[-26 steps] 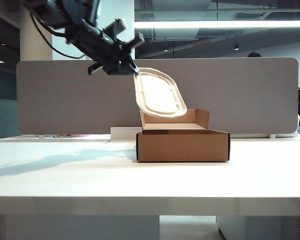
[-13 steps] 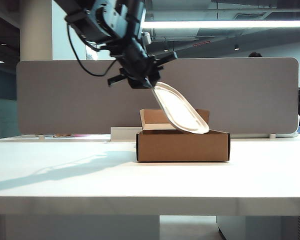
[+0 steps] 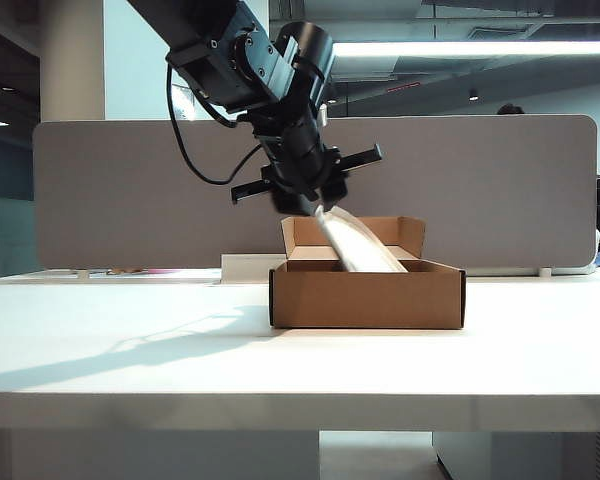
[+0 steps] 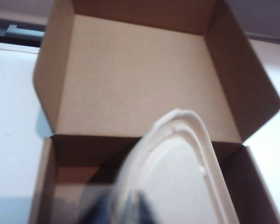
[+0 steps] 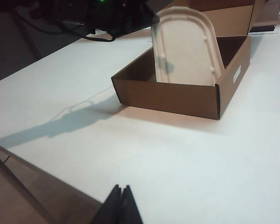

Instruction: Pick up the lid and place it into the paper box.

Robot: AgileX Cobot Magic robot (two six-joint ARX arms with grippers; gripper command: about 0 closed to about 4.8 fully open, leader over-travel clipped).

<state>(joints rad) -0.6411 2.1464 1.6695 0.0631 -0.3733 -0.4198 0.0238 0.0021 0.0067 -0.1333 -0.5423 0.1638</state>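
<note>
Nearly done: lid (image 3: 358, 245) tilted steeply, lower end down inside paper box (image 3: 366, 295), upper end leaning up by left pincer (image 3: 320, 207) just above. That pincer's nearly shut; can't tell if it's starting to open. Right pincer (image 5: 120, 205) pressed together, parked low over bench (image 3: 130, 350), well apart. Left: let go, pull clear.
</note>
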